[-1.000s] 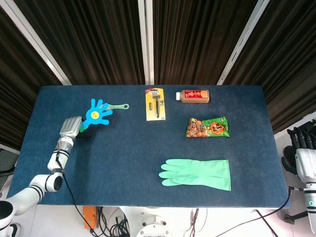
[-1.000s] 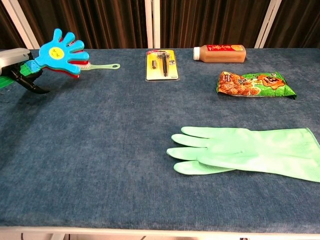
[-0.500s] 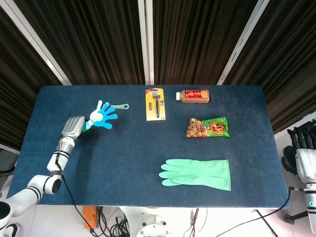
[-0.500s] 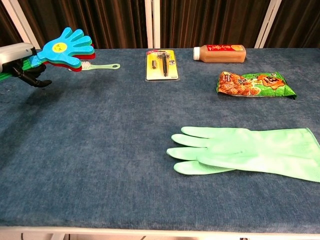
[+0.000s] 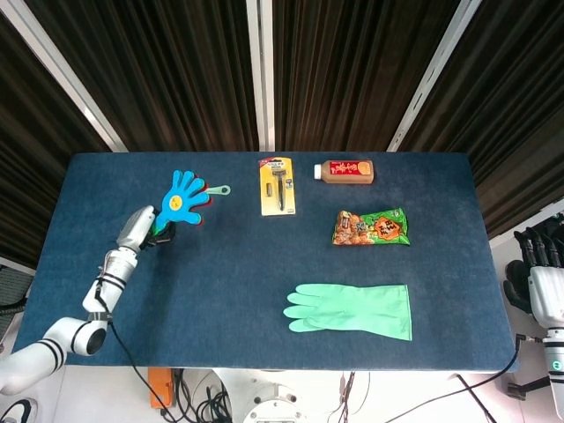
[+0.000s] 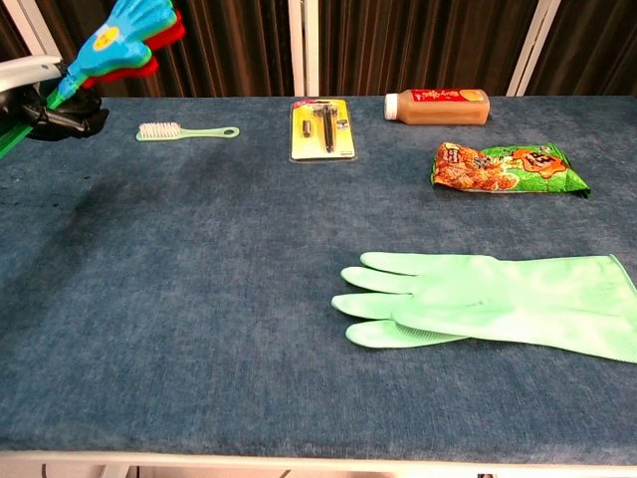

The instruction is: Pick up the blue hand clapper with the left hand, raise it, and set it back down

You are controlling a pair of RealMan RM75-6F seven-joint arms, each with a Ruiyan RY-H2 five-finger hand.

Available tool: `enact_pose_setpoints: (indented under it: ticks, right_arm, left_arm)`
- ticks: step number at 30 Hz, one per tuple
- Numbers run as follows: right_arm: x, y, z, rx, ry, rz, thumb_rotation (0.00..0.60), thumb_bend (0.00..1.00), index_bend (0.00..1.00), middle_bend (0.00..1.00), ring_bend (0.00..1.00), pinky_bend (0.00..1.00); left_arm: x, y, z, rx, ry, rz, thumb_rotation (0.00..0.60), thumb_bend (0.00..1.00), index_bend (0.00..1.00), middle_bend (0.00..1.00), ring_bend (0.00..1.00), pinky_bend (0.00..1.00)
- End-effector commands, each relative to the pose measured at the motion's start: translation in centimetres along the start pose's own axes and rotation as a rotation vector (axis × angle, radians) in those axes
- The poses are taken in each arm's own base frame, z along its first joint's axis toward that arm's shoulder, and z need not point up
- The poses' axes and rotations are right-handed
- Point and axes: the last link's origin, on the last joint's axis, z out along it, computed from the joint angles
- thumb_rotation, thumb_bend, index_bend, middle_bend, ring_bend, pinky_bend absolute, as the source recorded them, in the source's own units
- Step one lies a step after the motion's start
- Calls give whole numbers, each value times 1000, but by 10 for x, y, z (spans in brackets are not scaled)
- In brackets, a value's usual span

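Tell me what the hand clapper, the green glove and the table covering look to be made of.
Blue hand clapper: likely hard moulded plastic, going by its flat, stiff, bright layers in blue, green and red.
Green glove: probably rubber or latex; it looks smooth, slightly glossy, and lies limp and flat.
Table covering: seemingly felt or short-pile fabric, with a matte, faintly mottled dark blue surface.

On the counter (image 6: 199,329), the toothbrush (image 6: 186,131) lies at the far left, with the packaged razor (image 6: 322,129) to its right and the bottle (image 6: 437,107) on its side further right along the back edge. The snack packet (image 6: 508,167) lies in front of the bottle, and the rubber glove (image 6: 498,312) lies nearer still, at front right. The hand clapper (image 6: 129,38) is held above the counter's far-left corner by the left hand (image 6: 40,100), to the left of the toothbrush; the right hand (image 5: 539,282) sits off the counter's right edge.
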Motion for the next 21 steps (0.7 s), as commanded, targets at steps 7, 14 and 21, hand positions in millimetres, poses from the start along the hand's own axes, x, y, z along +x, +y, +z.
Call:
enact_pose_setpoints:
  ticks: [7, 14, 21]
  right_arm:
    - [-1, -6, 0, 10, -3, -1, 600, 285, 0, 0, 0, 0]
    - [-2, -9, 0, 15, -8, -4, 600, 286, 0, 0, 0, 0]
    - [-2, -7, -1, 7, -16, -8, 600, 288, 0, 0, 0, 0]
  left_arm:
    - [50, 57, -28, -220, -165, -774, 600, 815, 1000, 1000, 1000, 1000]
    - [52, 47, -27, -225, -188, -344, 600, 815, 1000, 1000, 1000, 1000]
    - [27, 16, -19, -180, -243, 679, 600, 811, 1000, 1000, 1000, 1000]
